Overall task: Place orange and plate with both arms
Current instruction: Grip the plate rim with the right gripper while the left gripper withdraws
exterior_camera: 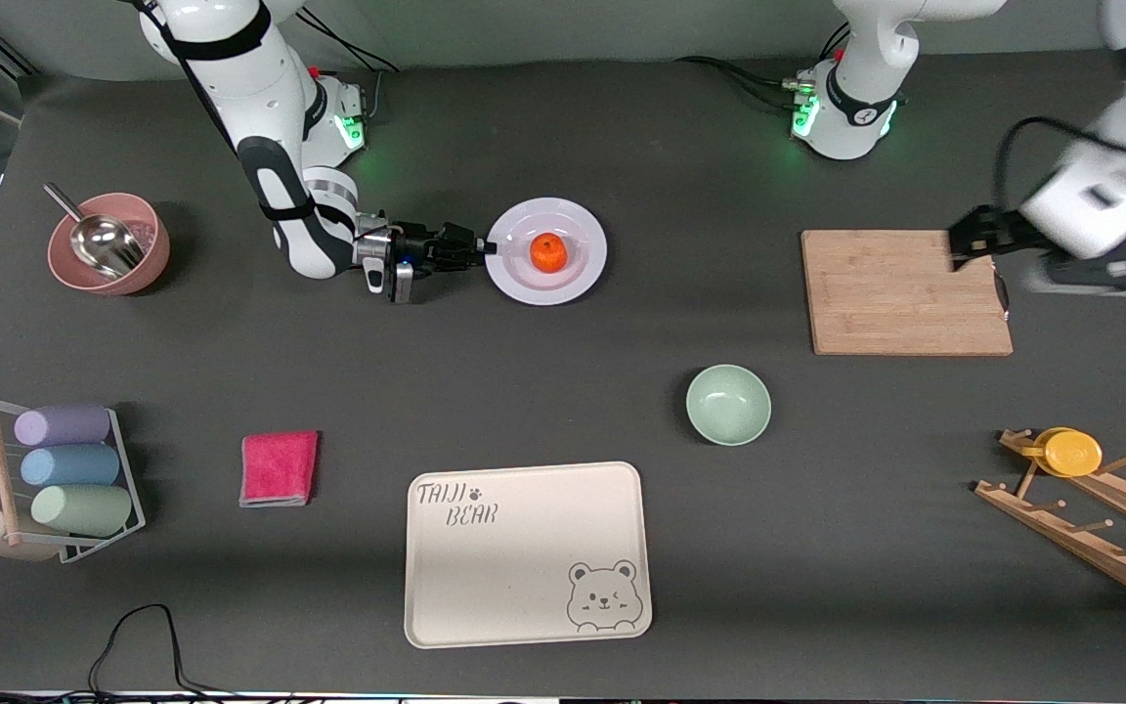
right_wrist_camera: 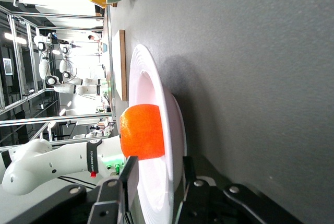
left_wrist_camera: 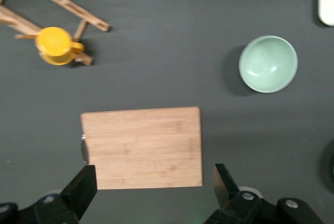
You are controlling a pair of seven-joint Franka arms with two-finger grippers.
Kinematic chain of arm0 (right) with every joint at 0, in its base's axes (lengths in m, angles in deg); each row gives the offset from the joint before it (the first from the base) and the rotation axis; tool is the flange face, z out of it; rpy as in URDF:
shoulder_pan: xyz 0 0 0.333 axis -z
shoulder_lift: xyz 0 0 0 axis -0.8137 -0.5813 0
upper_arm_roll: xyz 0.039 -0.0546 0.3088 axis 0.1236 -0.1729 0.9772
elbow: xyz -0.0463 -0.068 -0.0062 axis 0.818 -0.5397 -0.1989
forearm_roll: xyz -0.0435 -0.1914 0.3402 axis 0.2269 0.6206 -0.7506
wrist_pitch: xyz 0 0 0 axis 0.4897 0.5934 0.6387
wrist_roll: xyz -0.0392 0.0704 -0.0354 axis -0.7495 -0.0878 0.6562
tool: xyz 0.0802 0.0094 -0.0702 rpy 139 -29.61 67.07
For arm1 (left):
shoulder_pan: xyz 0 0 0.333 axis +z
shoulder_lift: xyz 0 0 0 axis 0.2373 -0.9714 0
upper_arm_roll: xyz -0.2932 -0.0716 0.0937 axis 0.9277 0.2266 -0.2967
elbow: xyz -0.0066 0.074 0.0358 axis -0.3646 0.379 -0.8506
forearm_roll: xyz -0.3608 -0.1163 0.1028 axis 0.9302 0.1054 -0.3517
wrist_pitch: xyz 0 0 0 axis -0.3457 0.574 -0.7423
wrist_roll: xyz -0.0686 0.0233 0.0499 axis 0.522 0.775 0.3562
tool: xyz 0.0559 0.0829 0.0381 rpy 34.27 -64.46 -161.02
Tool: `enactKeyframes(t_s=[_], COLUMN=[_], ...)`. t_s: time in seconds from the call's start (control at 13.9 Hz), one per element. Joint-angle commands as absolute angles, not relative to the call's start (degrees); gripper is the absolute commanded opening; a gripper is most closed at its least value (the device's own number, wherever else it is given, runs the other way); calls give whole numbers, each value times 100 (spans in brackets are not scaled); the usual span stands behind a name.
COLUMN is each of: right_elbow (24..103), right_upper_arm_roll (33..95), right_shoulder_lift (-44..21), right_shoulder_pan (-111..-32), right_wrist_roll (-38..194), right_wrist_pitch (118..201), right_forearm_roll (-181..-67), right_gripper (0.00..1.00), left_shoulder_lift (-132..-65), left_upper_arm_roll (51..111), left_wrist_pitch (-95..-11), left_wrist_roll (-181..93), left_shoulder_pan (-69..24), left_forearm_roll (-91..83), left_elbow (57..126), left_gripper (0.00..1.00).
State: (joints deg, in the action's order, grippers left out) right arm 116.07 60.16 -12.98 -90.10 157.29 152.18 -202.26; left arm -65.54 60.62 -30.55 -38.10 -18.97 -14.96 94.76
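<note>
The orange (exterior_camera: pixel 547 251) rests in the middle of the white plate (exterior_camera: pixel 578 279), which lies in front of the right arm's base. My right gripper (exterior_camera: pixel 485 248) reaches in low and level from the right arm's end and is part open around the plate's rim. In the right wrist view one finger lies on the plate (right_wrist_camera: pixel 156 78) close to the orange (right_wrist_camera: pixel 142 131) and the other under the rim, at the right gripper (right_wrist_camera: pixel 160 161). My left gripper (exterior_camera: pixel 959 249) hangs open and empty over the wooden cutting board's corner; its fingers (left_wrist_camera: pixel 86 182) stand wide apart above the board.
The cutting board (exterior_camera: pixel 900 291) lies toward the left arm's end, with a mint-green bowl (exterior_camera: pixel 728 404) and a cream bear tray (exterior_camera: pixel 527 552) nearer the camera. A wooden rack with a yellow cup (exterior_camera: pixel 1069 452), a red cloth (exterior_camera: pixel 279 467), a cup rack (exterior_camera: pixel 64 469) and a pink bowl with a scoop (exterior_camera: pixel 109 242) stand around.
</note>
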Motion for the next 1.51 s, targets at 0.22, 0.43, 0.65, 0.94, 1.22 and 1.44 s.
enactKeyframes(t_s=[0.22,0.43,0.65,0.94,1.22,1.44], right_elbow=[11492,11492,11501,11571,11554,11160], right_upper_arm_roll=[6096,6096,6096,6078,6070,6052], right_shoulder_lift=[-1392,-1366,-1103,-6,927,693], right_shoulder_pan=[-9084,-9076,-9032,-8655,-8346,-8083], right_wrist_roll=[15727,15753,15622,14500,13347,13204], right_wrist_pitch=[15256,15247,15203,15212,15221,15238], right_forearm_roll=[-20456,-20457,-20439,-19809,-18999,-18665], right_gripper=[14,0,0,0,0,0], left_shoulder_lift=[-6140,-6132,-6140,-6211,-6132,-6079], left_upper_arm_roll=[5777,5821,5856,5874,5883,5909], left_wrist_pitch=[-3185,-3264,-3185,-2641,-2719,-2754], left_wrist_roll=[-3613,-3613,-3640,-4368,-4563,-4563], left_shoulder_pan=[-1768,-1838,-1768,-1715,-1715,-1733], left_forearm_roll=[-1567,-1593,-1593,-1584,-1540,-1540], left_elbow=[9643,9617,9590,9573,9485,9415], left_gripper=[100,100,100,100,100,100])
